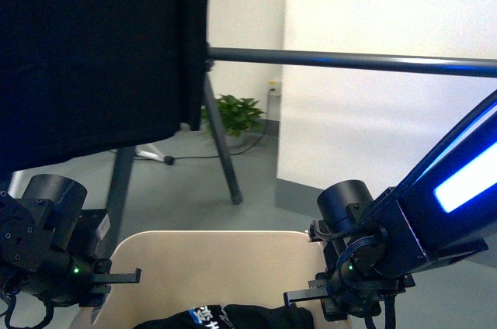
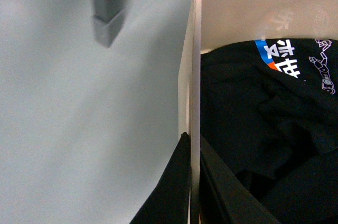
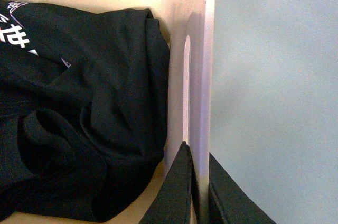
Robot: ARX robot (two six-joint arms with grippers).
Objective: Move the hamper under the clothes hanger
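The hamper (image 1: 210,267) sits between the two sets of fingers, gripped by its side walls, so the carrying step looks to be in hand. The left fingers (image 2: 171,192) are nearly closed, pinching one wall; the right fingers (image 3: 174,192) pinch the opposite wall likewise. The hanger (image 1: 349,60) bar runs ahead of and above them. Next, both arms should likely advance together, keeping the grip even and steering clear of the leg (image 1: 221,143).

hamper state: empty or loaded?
Loaded. A crumpled black garment with white and blue print lies inside the hamper, visible in both wrist views. How full it is overall, cannot tell.
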